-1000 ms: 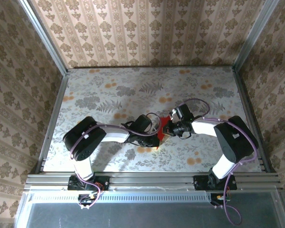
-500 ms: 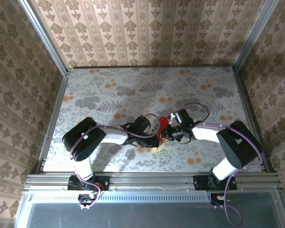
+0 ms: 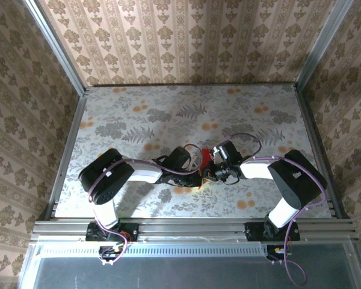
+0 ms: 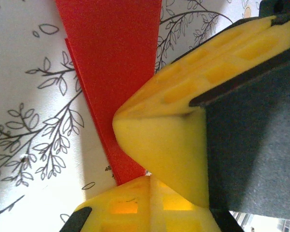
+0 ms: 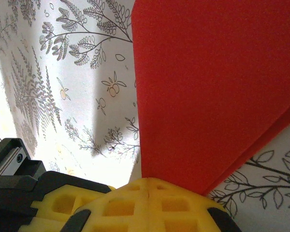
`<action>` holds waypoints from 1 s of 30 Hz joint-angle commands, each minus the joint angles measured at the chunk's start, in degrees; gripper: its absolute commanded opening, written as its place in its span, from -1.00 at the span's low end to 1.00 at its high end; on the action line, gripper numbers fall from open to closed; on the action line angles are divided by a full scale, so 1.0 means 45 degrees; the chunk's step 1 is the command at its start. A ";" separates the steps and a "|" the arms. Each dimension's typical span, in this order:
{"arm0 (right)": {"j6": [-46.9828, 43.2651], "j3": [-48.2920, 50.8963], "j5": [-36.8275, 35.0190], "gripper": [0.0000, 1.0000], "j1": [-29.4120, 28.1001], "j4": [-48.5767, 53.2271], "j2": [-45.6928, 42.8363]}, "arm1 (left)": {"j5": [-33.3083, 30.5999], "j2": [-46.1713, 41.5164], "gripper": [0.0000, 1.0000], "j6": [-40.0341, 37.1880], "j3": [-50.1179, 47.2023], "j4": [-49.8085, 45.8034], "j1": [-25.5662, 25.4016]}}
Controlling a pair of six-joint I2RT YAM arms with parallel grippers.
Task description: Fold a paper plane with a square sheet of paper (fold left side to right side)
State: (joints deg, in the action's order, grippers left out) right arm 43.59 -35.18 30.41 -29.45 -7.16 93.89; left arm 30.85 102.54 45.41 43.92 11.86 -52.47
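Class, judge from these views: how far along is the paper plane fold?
Done: the red paper shows layered edges, so folds exist. In hand: left gripper and right gripper, both shut, pinch its narrow end. Left: a finished plane shape is not yet evident.

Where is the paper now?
In the top view the paper is low on the table, about centre and toward the near edge, between the left gripper and the right gripper, reaching both sets of tips.
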 commanded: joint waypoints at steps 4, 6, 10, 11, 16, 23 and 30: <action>-0.0467 -0.0002 -0.0426 -1.00 0.0425 0.0224 0.0321 | -0.0898 0.0260 -1.00 -0.0111 -0.0443 -0.2265 -0.0137; -0.0573 -0.0194 -0.0384 -1.00 0.0485 0.0300 0.0223 | -0.0899 0.0279 -1.00 -0.0092 -0.0495 -0.2229 -0.0153; -0.0953 -0.0568 -0.0498 -1.00 0.0841 0.0575 0.0154 | -0.0888 0.0323 -1.00 -0.0033 -0.0541 -0.2075 -0.0191; -0.1013 -0.0650 -0.0399 -1.00 0.0998 0.0593 0.0218 | -0.0899 0.0338 -1.00 -0.0016 -0.0542 -0.2042 -0.0189; -0.1485 -0.1072 -0.0486 -1.00 0.1449 0.1001 0.0446 | -0.0880 0.0376 -1.00 -0.0005 -0.0582 -0.1997 -0.0234; -0.1782 -0.1147 -0.0274 -1.00 0.2270 0.0946 0.0746 | -0.0879 0.0357 -1.00 0.0026 -0.0656 -0.1999 -0.0234; -0.2233 -0.1588 -0.0190 -1.00 0.2891 0.1306 0.1161 | -0.0899 0.0434 -1.00 0.0122 -0.0752 -0.1897 -0.0246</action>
State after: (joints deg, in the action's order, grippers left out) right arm 35.73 -40.82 30.61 -17.74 -3.25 97.56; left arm 30.02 102.37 45.43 43.72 11.88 -52.84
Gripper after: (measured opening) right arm 0.064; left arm 0.046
